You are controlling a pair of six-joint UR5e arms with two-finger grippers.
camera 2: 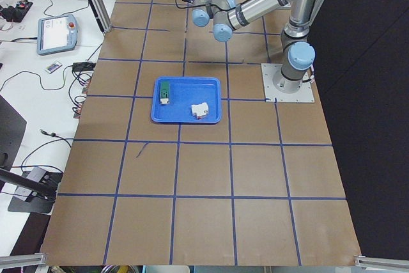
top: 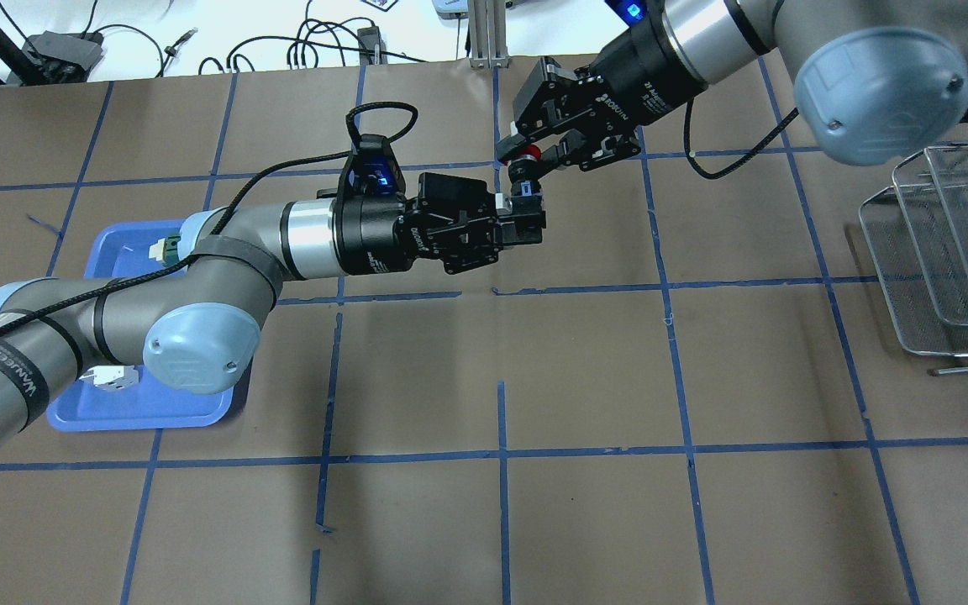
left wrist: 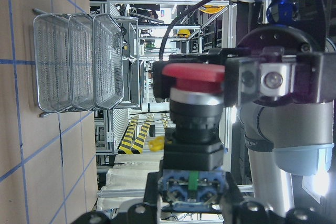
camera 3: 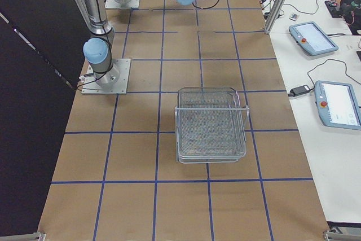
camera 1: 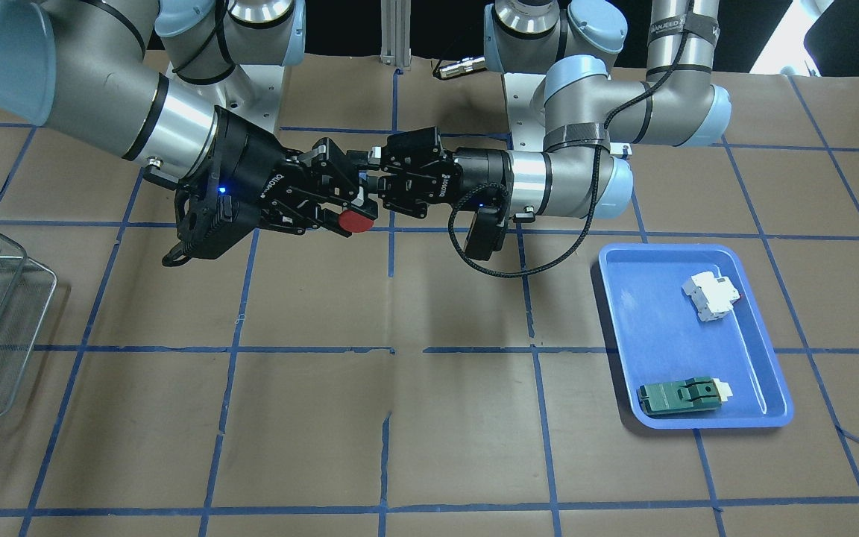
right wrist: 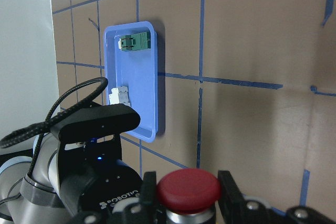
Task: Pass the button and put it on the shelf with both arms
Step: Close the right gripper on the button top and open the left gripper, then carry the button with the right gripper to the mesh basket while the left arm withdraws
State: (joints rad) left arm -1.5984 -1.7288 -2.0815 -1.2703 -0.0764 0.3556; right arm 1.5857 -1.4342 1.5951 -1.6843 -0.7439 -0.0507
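Observation:
The button, with a red mushroom head and a black body, is held in the air between both grippers over the table's middle. My left gripper is shut on its blue-and-black base. My right gripper comes from the opposite side, and its fingers press on both sides of the red head. The head also shows in the front view. The wire-mesh shelf stands at the table's end on my right, far from both grippers.
A blue tray on my left side holds a white breaker block and a flat green part. My left arm's elbow hangs over that tray. Brown table with blue tape lines.

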